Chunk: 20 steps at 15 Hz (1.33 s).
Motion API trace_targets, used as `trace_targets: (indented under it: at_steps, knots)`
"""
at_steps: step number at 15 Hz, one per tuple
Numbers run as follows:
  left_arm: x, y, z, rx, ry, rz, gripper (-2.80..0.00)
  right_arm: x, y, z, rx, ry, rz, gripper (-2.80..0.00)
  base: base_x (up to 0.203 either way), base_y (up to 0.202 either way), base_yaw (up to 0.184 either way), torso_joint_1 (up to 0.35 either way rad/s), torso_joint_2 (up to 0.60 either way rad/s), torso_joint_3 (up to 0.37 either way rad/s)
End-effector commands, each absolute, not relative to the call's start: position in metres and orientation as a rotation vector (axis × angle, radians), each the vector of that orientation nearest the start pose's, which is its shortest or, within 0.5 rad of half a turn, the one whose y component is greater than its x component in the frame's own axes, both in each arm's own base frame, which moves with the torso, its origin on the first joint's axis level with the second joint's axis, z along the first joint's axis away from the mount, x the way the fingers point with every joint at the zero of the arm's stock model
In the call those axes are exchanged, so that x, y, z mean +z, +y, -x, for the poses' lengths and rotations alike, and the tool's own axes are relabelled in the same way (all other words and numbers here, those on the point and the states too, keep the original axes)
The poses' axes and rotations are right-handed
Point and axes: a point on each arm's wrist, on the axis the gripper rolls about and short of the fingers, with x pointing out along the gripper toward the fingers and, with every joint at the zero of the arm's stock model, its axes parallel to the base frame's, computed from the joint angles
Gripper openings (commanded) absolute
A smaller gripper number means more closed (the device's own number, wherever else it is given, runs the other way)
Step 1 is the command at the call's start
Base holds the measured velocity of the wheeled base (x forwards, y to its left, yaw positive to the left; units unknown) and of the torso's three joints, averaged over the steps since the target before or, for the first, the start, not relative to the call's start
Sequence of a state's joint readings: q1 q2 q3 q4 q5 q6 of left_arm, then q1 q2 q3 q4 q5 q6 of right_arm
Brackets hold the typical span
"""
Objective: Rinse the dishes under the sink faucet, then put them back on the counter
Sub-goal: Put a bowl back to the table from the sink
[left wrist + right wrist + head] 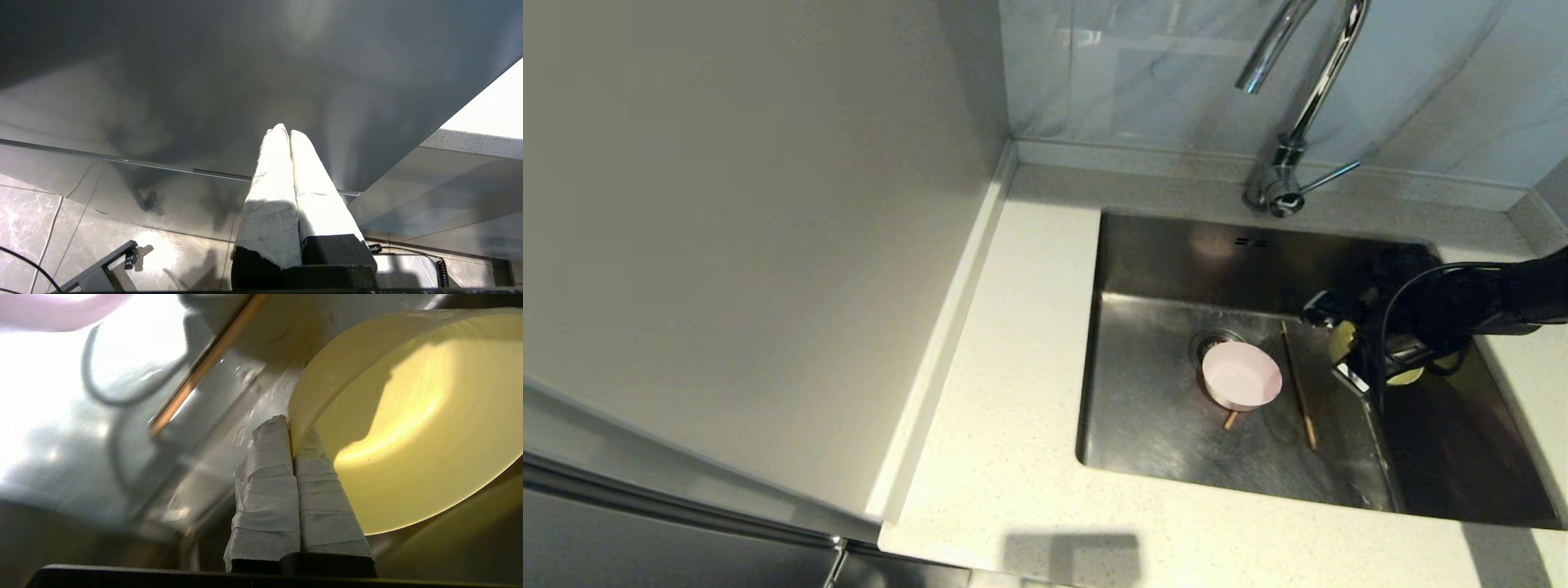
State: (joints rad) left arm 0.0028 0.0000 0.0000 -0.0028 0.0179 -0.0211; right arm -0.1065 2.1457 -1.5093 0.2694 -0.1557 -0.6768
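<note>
Right end effector (pixel 291 426) is down in the sink (pixel 1160 261), pinched on the rim of the yellow bowl (pixel 408 424). Pink bowl (pixel 1241 374) sits by the drain, over one chopstick (pixel 1230 420); second chopstick (pixel 1298 392) lies beside it. Bowl looks light, rigid, probably slick when wet, so a thin rim pinch may slip. Left end effector (pixel 289 132) parked below the bench (pixel 1013 343), fingers together, empty.

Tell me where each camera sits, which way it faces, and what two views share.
Head: high up, looking down at the sink and faucet; right arm reaches in.
Left wrist: behind the shut left gripper, facing a dark cabinet panel.
Right wrist: behind the right gripper, clamped on the yellow bowl.
Head and right wrist share the chopstick.
</note>
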Motion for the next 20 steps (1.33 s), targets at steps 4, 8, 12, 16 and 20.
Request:
trace_targets:
  at_steps: [4, 8, 12, 16, 20]
  knots:
    - [0.076, 0.0, 0.023, 0.021, -0.006, 0.022, -2.8, 0.212, -0.024, -0.356, 0.037, 0.766, 0.69, -2.8, 0.0, 0.0, 0.0, 0.0, 0.0, 0.0]
    - [0.076, 0.0, 0.023, 0.021, -0.006, 0.022, -2.8, 0.24, -0.036, -0.354, -0.1, 0.712, 0.715, -2.8, 0.0, 0.0, 0.0, 0.0, 0.0, 0.0]
    - [0.076, 0.0, 0.023, 0.021, -0.006, 0.022, -2.8, 0.252, -0.058, -0.356, -0.247, 0.717, 0.715, -2.8, 0.0, 0.0, 0.0, 0.0, 0.0, 0.0]
    - [0.076, 0.0, 0.023, 0.021, -0.006, 0.022, -2.8, 0.25, -0.088, -0.348, -0.331, 0.758, 0.678, -2.8, 0.0, 0.0, 0.0, 0.0, 0.0, 0.0]
    - [0.076, 0.0, 0.023, 0.021, -0.006, 0.022, -2.8, 0.24, -0.113, -0.343, -0.38, 0.814, 0.648, -2.8, 0.0, 0.0, 0.0, 0.0, 0.0, 0.0]
